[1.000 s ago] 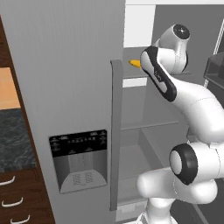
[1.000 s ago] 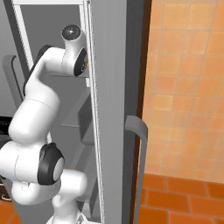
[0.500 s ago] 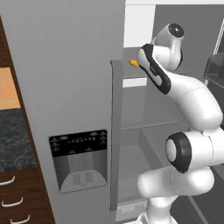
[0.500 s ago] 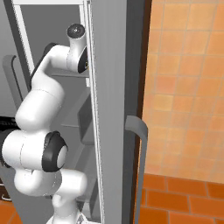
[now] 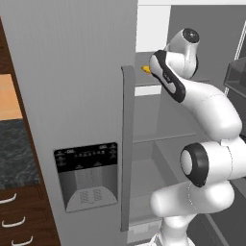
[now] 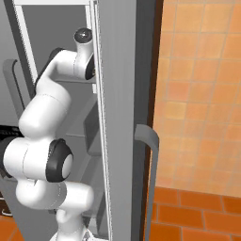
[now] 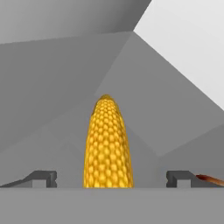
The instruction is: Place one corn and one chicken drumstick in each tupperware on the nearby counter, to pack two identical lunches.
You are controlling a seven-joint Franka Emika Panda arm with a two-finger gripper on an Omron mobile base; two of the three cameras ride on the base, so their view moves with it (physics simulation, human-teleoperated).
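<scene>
My pincer (image 7: 111,178) is spread wide, fingers either side of the plain yellow-orange corn cob (image 7: 108,144) lying on the grey fridge shelf (image 7: 65,87).

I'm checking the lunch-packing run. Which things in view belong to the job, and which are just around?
Job:
- corn, between the open gripper's tips
- chicken drumstick, a brown sliver at the right tip
- counter

Around:
- fridge door, its handle, its dispenser
- tiled wall
</scene>
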